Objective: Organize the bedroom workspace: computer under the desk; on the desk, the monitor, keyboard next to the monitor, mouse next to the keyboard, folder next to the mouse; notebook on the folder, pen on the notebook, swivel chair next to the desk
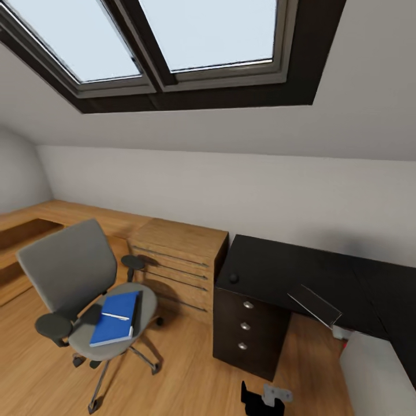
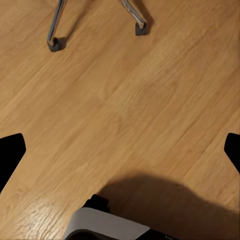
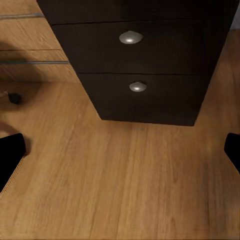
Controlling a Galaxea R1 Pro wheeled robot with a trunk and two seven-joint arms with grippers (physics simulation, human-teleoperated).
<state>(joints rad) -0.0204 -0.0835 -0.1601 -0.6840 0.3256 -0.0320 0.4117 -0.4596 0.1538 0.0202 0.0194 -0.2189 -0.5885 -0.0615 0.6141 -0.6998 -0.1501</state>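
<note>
Head view, folder (image 1: 117, 325) on swivel chair (image 1: 75, 271), well apart from both spread hands.

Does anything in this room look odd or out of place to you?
Yes. A blue folder with a pen on it lies on the seat of the swivel chair, which stands away from the desk. On the desk, a thin flat panel sits tilted rather than flat; what it is, I cannot tell.

Computer (image 1: 375, 375) cut off by frame corner; small object on desk (image 1: 233, 278) unidentifiable.
</note>
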